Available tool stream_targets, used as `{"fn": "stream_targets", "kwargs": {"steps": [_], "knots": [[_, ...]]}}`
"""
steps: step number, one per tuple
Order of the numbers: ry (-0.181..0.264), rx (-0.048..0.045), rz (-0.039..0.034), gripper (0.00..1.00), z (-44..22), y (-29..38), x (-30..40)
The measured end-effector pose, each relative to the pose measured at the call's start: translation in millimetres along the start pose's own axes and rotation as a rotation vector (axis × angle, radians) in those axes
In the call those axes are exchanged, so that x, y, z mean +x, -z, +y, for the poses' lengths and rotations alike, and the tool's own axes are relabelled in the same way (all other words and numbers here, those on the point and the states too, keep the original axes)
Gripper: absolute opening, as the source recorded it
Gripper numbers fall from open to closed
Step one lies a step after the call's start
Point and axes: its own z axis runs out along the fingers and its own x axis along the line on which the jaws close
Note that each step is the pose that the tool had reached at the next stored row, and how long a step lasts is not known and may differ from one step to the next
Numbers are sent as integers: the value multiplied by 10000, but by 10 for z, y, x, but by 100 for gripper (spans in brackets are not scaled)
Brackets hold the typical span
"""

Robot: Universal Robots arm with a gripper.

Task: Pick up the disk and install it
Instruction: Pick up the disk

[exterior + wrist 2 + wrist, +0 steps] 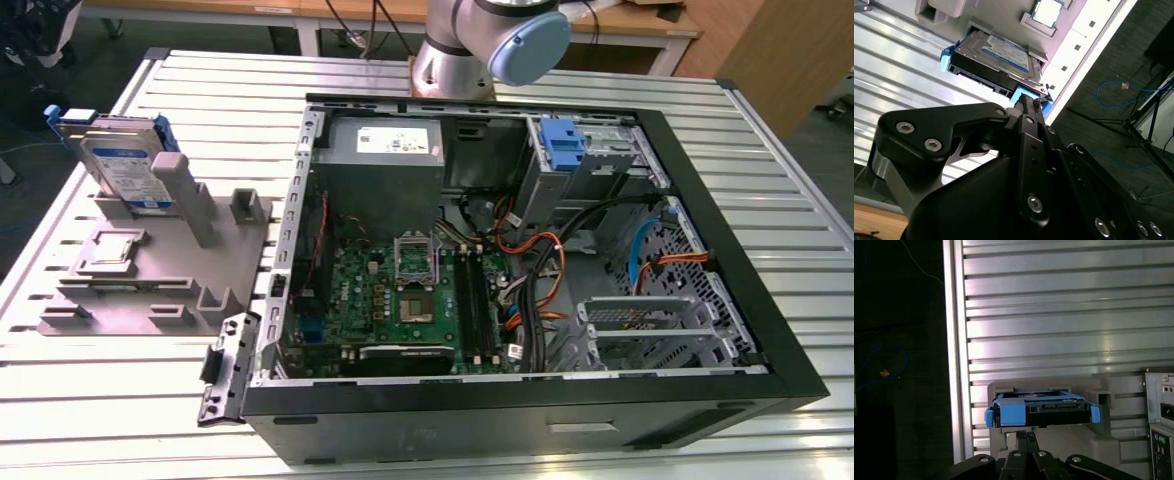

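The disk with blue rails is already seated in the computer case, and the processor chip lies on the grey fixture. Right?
No: the disk stands upright in the grey fixture, outside the computer case, as the exterior view shows.

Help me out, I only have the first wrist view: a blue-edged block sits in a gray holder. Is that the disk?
Observer: Yes. In the second wrist view the disk shows its blue-and-white label, with blue rails on its sides.
Operator: I see just the case's back panel. Is the case open?
Observer: Yes. In the exterior view the case lies on its side with the cover off, and a blue bracket stands in its bay.
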Motion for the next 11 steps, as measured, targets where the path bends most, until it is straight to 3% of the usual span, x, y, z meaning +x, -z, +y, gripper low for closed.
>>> {"fn": "stream_targets", "kwargs": {"steps": [3, 11], "knots": [[179, 1, 8, 10, 0, 0, 0], [1526, 6, 64, 10, 0, -1, 0]]}}
